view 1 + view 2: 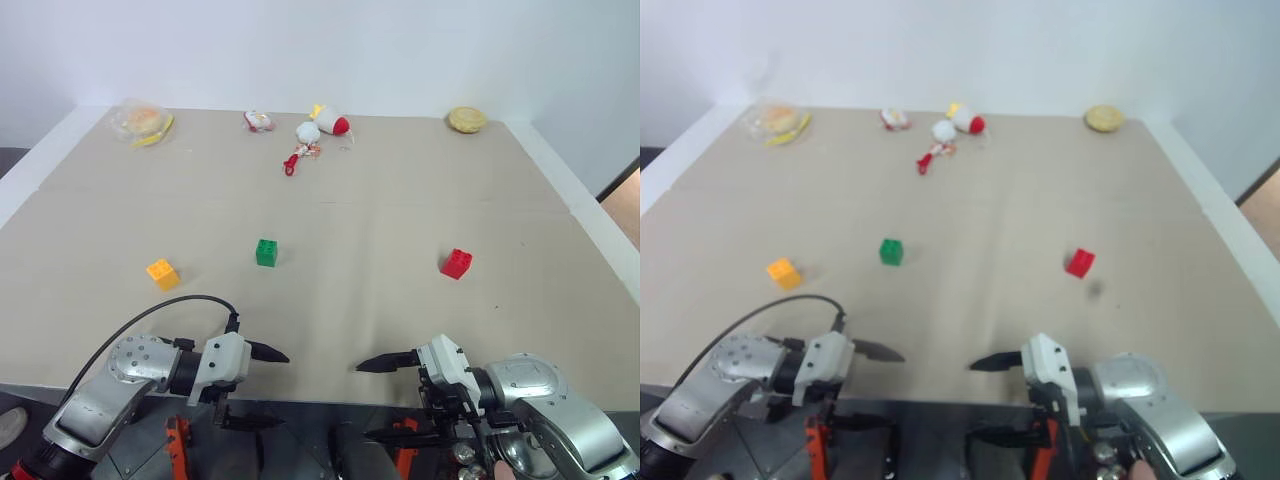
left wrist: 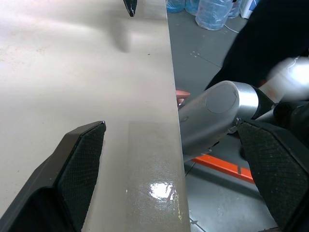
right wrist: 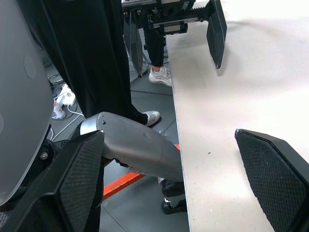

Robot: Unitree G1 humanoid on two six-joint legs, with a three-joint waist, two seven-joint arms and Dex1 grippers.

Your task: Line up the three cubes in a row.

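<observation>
Three cubes lie apart on the beige table (image 1: 400, 200): a yellow-orange cube (image 1: 162, 273) at the left, a green cube (image 1: 266, 252) near the middle and a red cube (image 1: 456, 263) at the right. My left gripper (image 1: 260, 388) hovers open at the table's front edge, well short of the cubes, pointing right. My right gripper (image 1: 366, 400) is open too and faces it, pointing left. Each has one finger over the tabletop and one beyond the edge, as the left wrist view (image 2: 176, 145) and right wrist view (image 3: 169, 140) show. Neither holds anything.
At the far side lie small white-and-red plush toys (image 1: 320, 125), a round yellowish food item (image 1: 466, 119) and a clear bag with food (image 1: 143, 121). A person in black trousers and white shoes (image 3: 159, 75) stands by the table's near edge. Water bottles (image 2: 212, 12) stand on the floor.
</observation>
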